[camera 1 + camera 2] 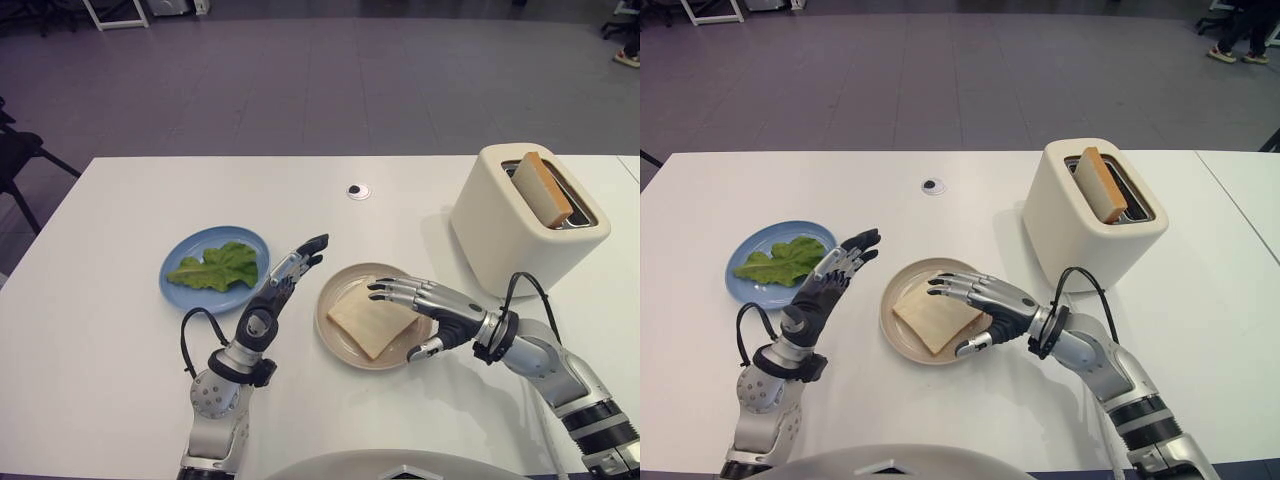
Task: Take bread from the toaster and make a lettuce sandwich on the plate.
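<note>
On the white table (100,380), a cream toaster (500,225) stands at the far right with one slice of toast (545,190) sticking up, tilted, out of its slot. Left of the toaster and nearer the robot lies a beige plate (330,290) with a second slice of bread (365,325) lying flat on it. The right hand (435,305) hangs over this plate's right side, fingers spread and lightly curved above the slice and thumb near the plate's near rim. It grips nothing, and the fingertips do not touch the bread. The left hand (270,300) is raised between the two plates, fingers straight and empty. To its left, a blue plate (200,240) carries a green lettuce leaf (215,267). A small round cap (358,191) sits farther back on the table.
</note>
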Motion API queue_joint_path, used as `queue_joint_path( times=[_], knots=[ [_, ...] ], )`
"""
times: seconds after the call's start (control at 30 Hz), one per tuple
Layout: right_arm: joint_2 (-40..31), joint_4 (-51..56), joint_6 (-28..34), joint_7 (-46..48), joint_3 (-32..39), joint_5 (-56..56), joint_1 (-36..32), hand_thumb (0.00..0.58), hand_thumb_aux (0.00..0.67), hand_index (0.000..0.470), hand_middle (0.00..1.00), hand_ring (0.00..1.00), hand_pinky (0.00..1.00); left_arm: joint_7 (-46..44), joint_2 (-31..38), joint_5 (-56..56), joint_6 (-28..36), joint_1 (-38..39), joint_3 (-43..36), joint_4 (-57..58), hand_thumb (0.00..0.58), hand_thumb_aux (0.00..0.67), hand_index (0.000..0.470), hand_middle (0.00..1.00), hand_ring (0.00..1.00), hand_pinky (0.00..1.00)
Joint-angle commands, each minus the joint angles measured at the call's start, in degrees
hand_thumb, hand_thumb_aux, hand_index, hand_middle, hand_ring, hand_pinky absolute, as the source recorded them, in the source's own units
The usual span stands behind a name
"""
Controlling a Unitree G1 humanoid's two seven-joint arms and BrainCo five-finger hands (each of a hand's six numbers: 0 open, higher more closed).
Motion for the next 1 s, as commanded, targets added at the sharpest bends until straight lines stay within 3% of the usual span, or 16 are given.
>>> queue_joint_path(
  times=[0.03, 0.17, 0.23, 0.3, 0.47, 0.63, 0.67, 0.7, 0.77, 0.8, 0.9, 0.93, 1.0],
  knots=[
    [0.88, -1.90, 1.60, 0.49, -3.21, 7.61, 1.36, 0.000, 0.000, 0.000, 0.00, 0.00, 0.00, 4.75, 3.78, 4.54, 7.87, -2.32, 7.54, -1.07, 0.000, 0.000, 0.000, 0.00, 0.00, 0.00],
    [2.04, -2.94, 2.86, 0.87, -5.19, 12.85, 3.24, 0.000, 0.000, 0.000, 0.00, 0.00, 0.00, 6.94, 16.00, 19.90, 10.84, -7.95, 14.97, 3.57, 0.000, 0.000, 0.000, 0.00, 0.00, 0.00],
    [2.66, -2.62, 3.05, 1.37, -5.15, 13.39, 3.53, 0.000, 0.000, 0.000, 0.00, 0.00, 0.00, 11.78, 25.83, 37.03, 9.17, -11.69, 13.97, 10.93, 0.000, 0.000, 0.000, 0.00, 0.00, 0.00],
    [3.40, -2.01, 3.11, 1.52, -4.87, 13.13, 3.56, 0.000, 0.000, 0.000, 0.00, 0.00, 0.00, 14.93, 31.27, 43.75, 7.46, -15.01, 12.53, 19.55, 0.000, 0.000, 0.000, 0.00, 0.00, 0.00],
    [4.59, -1.00, 3.06, 2.11, -4.78, 12.97, 3.67, 0.000, 0.000, 0.000, 0.00, 0.00, 0.00, 23.29, 37.94, 53.61, 6.98, -20.49, 8.51, 33.43, 0.000, 0.000, 0.000, 0.00, 0.00, 0.00],
    [5.24, -0.49, 2.81, 2.52, -4.97, 12.81, 4.06, 0.000, 0.000, 0.000, 0.00, 0.00, 0.00, 29.90, 40.35, 62.23, 8.45, -25.71, 1.55, 41.55, 0.000, 0.000, 0.000, 0.00, 0.00, 0.00],
    [5.33, -0.41, 2.78, 2.57, -4.98, 12.77, 4.11, 0.000, 0.000, 0.000, 0.00, 0.00, 0.00, 30.63, 40.34, 63.19, 8.53, -26.57, 0.22, 42.91, 0.014, 0.008, 0.006, 0.00, 0.00, 0.00],
    [5.43, -0.31, 2.78, 2.70, -4.90, 12.75, 4.02, 0.000, 0.000, 0.000, 0.00, 0.00, 0.00, 31.47, 40.35, 64.24, 8.78, -27.24, -1.17, 44.33, 0.079, 0.047, 0.033, 0.00, 0.00, 0.00],
    [5.58, -0.20, 2.77, 2.94, -4.83, 12.76, 3.93, 0.000, 0.000, 0.000, 0.00, 0.00, 0.00, 32.87, 40.38, 65.80, 8.98, -28.55, -3.73, 47.04, 0.112, 0.068, 0.048, 0.00, 0.00, 0.00],
    [5.64, -0.17, 2.75, 3.04, -4.86, 12.78, 3.93, 0.000, 0.000, 0.000, 0.00, 0.00, 0.00, 33.46, 40.26, 66.28, 9.05, -29.28, -4.88, 48.44, 0.083, 0.050, 0.035, 0.00, 0.00, 0.00],
    [5.86, -0.50, 2.83, 3.14, -5.02, 12.70, 4.24, 0.000, 0.000, 0.000, 0.00, 0.00, 0.00, 34.56, 39.41, 67.87, 9.28, -31.88, -8.59, 52.81, 0.168, 0.105, 0.074, 0.00, 0.00, 0.00],
    [5.91, -0.62, 2.85, 3.17, -5.06, 12.65, 4.34, 0.000, 0.000, 0.000, 0.00, 0.00, 0.00, 34.94, 39.20, 68.06, 9.26, -32.57, -9.63, 53.97, 0.313, 0.215, 0.151, 0.00, 0.00, 0.00],
    [5.95, -0.83, 2.87, 3.38, -5.03, 12.70, 4.36, 0.000, 0.000, 0.000, 0.00, 0.00, 0.00, 35.56, 39.14, 67.60, 8.87, -33.06, -10.96, 55.17, 0.392, 0.289, 0.203, 0.00, 0.00, 0.00]
  ],
)
